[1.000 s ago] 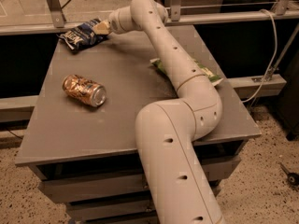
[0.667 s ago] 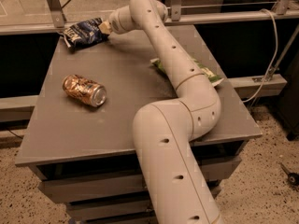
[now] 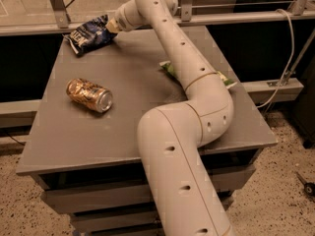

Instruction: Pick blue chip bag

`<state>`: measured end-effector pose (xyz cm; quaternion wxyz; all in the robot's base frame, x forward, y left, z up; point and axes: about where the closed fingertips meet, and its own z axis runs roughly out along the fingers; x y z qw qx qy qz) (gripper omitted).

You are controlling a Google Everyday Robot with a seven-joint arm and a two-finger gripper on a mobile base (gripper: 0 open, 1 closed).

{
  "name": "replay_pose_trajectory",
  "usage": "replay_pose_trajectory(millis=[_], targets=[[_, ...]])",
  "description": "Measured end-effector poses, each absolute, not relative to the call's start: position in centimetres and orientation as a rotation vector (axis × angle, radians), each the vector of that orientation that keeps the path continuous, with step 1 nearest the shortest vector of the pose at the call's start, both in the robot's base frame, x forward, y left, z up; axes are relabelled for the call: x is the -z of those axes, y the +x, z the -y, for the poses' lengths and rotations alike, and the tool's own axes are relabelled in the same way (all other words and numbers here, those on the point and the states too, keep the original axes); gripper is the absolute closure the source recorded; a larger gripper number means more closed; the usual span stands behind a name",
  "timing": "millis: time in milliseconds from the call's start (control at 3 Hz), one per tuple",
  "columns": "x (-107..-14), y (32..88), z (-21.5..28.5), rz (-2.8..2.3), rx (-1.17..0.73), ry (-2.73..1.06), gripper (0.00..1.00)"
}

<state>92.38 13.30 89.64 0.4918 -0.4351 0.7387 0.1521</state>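
The blue chip bag (image 3: 88,33), dark navy with white lettering, is at the table's far left corner. Its right end is raised into my gripper (image 3: 110,27), which is shut on that end. The bag's left part hangs down toward the tabletop. My white arm reaches from the front right, across the table, to that corner.
A golden-orange drink can (image 3: 90,95) lies on its side on the left of the grey table (image 3: 74,141). A green chip bag (image 3: 171,70) lies at mid-right, mostly hidden behind my arm. A metal rail and posts run along the table's far edge.
My gripper has moved slightly up and to the right at the far corner, and the blue bag's right end has risen with it.
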Motion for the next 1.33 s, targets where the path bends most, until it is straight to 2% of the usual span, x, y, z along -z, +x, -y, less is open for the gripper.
replay_pose_trajectory(millis=[667,1333], targets=[[-98.8,86.5,-11.6,-1.633,-0.183,-1.364,1.0],[-103.1,79.2,-5.8,-1.609,-0.217,-1.502,1.0]])
